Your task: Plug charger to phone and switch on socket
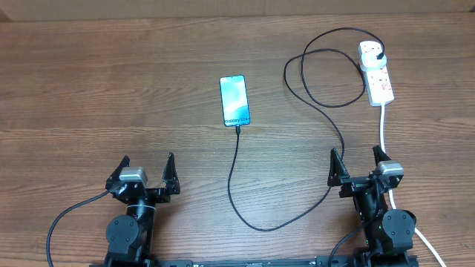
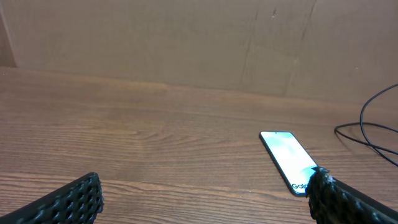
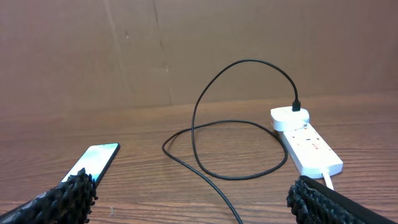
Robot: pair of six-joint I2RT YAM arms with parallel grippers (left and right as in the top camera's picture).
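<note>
The phone lies flat mid-table, its light blue screen lit. It also shows in the left wrist view and the right wrist view. The black charger cable has its tip in the phone's bottom edge, loops along the table and ends at a plug in the white socket strip, which also shows in the right wrist view. My left gripper is open and empty near the front left. My right gripper is open and empty near the front right, over the cable.
The strip's thick white cord runs toward the front edge past my right arm. A brown cardboard wall stands behind the wooden table.
</note>
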